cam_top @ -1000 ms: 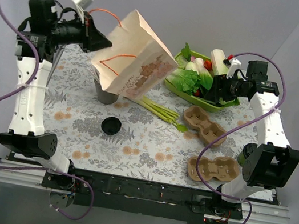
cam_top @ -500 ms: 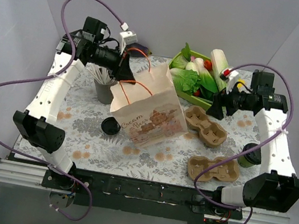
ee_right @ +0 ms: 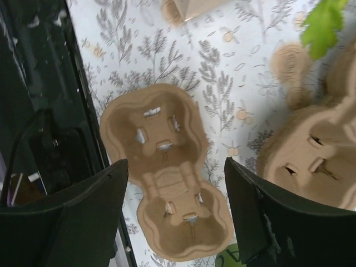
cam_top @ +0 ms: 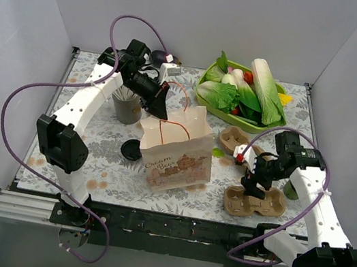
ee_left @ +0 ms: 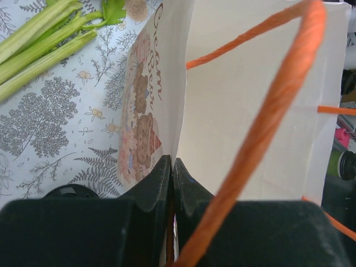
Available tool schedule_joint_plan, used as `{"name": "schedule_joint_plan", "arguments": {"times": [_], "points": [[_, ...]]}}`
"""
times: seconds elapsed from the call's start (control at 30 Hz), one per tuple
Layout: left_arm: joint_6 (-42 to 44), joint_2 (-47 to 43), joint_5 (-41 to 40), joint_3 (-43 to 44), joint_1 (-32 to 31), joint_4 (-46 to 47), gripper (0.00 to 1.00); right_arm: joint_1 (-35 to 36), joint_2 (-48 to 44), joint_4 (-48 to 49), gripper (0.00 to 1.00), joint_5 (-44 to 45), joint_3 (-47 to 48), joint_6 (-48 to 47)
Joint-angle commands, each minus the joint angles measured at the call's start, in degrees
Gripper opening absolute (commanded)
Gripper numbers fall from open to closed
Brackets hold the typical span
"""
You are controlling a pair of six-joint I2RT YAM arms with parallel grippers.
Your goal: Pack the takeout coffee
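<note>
Not packed yet: left tool clamped on rim of brown paper bag with orange handles, frame centre. The right tool is apart and empty over tan pulp cup carrier, lower right. Small green paper cup sits on floral worktop, right side, half hidden by arm; all packing left.

Matt paper bag; rough pulp cup tray.

From above we overlook the whole tabletop; left wrist view hugs its paper bag, right its cardboard tray.
</note>
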Motion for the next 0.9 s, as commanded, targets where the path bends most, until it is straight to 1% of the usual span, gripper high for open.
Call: {"name": "schedule_joint_plan", "arguments": {"times": [0.0, 0.13, 0.23, 0.27, 0.3, 0.37, 0.47, 0.63, 0.73, 0.87], "points": [[0.4, 1.5, 1.7, 1.8, -0.4, -1.6, 0.00, 1.4, -3.8, -3.0, 0.77, 3.7, -4.4, -10.2], [0.8, 2.0, 0.8, 1.9, -0.5, -1.1, 0.00, 1.7, -5.7, -3.0, 0.77, 6.3, -8.0, -13.9], [0.3, 1.9, 0.9, 1.5, -0.5, -0.4, 0.07, 1.9, -6.4, -2.3, 0.76, 9.2, -11.0, -15.9], [0.0, 1.6, 0.9, 1.3, -0.5, -0.1, 0.21, 1.8, -6.5, -1.9, 0.76, 10.8, -12.4, -16.1], [-0.4, 1.2, 0.9, 1.2, -0.5, 0.4, 0.30, 1.8, -6.8, -1.2, 0.75, 11.4, -12.8, -16.4], [-1.9, 0.0, 0.9, 0.4, -0.5, 2.5, 0.41, 1.8, -7.3, -0.3, 0.74, 13.3, -14.2, -16.8], [-3.8, -1.3, 1.0, -0.6, -0.4, 5.4, 0.46, 1.8, -7.8, 1.8, 0.72, 15.3, -15.3, -16.9], [-4.4, -2.7, 2.7, -0.5, -0.5, 6.0, 0.47, 1.9, -7.1, 4.4, 0.68, 16.5, -16.1, -16.4], [-4.7, -2.8, 2.7, -0.3, -0.5, 6.0, 0.48, 1.8, -6.0, 5.2, 0.66, 16.5, -16.1, -16.4], [-4.8, -3.4, 2.4, -0.3, -0.5, 6.3, 0.48, 1.9, -4.6, 6.8, 0.62, 16.0, -16.4, -16.4]]}}
